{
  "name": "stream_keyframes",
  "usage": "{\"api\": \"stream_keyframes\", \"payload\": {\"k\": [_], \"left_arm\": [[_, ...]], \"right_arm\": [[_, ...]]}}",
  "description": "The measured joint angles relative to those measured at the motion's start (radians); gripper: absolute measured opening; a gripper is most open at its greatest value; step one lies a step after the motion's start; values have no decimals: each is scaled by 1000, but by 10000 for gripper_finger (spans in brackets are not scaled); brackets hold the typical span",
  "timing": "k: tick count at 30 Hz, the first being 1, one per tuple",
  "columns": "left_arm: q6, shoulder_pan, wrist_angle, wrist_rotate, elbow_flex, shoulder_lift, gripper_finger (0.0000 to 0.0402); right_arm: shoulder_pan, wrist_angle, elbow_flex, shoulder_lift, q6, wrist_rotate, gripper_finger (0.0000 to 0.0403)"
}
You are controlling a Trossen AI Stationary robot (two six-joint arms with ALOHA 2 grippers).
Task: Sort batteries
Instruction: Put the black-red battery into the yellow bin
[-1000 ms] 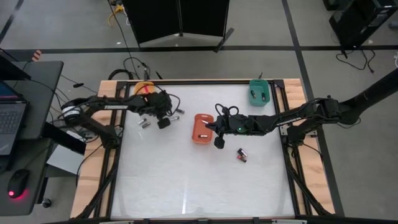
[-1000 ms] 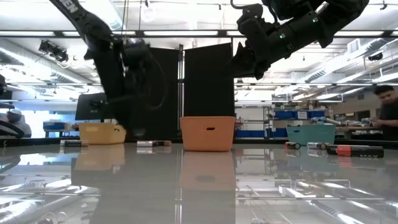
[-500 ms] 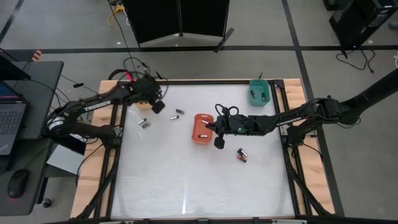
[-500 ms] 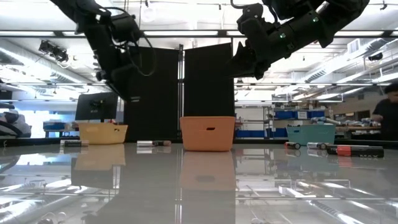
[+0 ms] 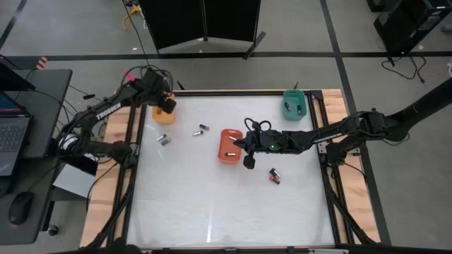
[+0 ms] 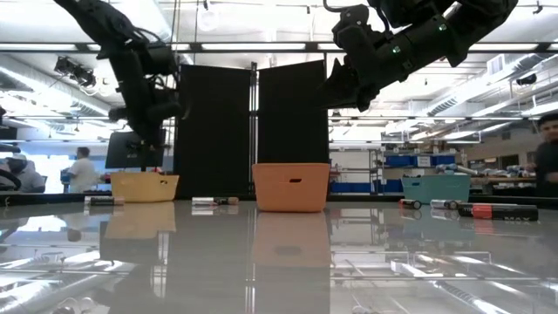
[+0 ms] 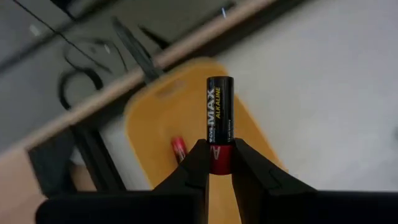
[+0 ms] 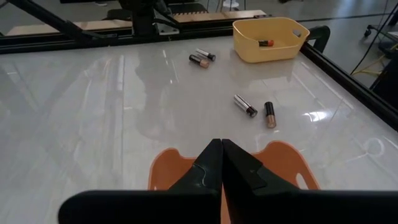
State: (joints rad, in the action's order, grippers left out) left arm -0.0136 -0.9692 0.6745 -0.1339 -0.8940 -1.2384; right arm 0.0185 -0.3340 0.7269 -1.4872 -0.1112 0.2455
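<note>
My left gripper (image 5: 167, 106) hovers over the yellow tray (image 5: 162, 116) at the table's far left and is shut on a black battery (image 7: 219, 106) with a red end. One small red battery (image 7: 179, 149) lies inside that tray. My right gripper (image 5: 248, 151) hangs shut and empty over the near-right edge of the red-orange tray (image 5: 227, 146) at mid table. Loose batteries lie on the table: a pair (image 5: 164, 140), another (image 5: 201, 129), and three near the right gripper. The teal tray (image 5: 294, 106) holds batteries at the far right. My left gripper pinches the battery's red end (image 7: 217, 160) between its two fingertips. The battery runs on along the fingers, its black end sticking out past them. The fingers slant downward, and the battery is lifted clear above the yellow tray (image 7: 186, 118).
A raised frame of dark rails and wood borders the white table (image 5: 212, 204). Cables hang over the far left corner beside the yellow tray. The near half of the table is bare. People show in the room beyond the table in the low view.
My left gripper has risen from among the loose batteries and swung toward the table's far left corner, rolling as it went, with the battery between its fingers. It now stands over the yellow tray. The right arm has kept still.
</note>
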Motion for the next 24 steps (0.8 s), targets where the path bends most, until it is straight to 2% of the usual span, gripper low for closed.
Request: {"api": "stream_keyframes", "payload": {"k": [11,24], "left_arm": [[-43,-11,82,17,0,-124,48],[-45,-38,23,-5,0,-282,48]], "right_arm": [[0,0,0,0,10,0,14],[0,-1,0,0,29,0,15]]}}
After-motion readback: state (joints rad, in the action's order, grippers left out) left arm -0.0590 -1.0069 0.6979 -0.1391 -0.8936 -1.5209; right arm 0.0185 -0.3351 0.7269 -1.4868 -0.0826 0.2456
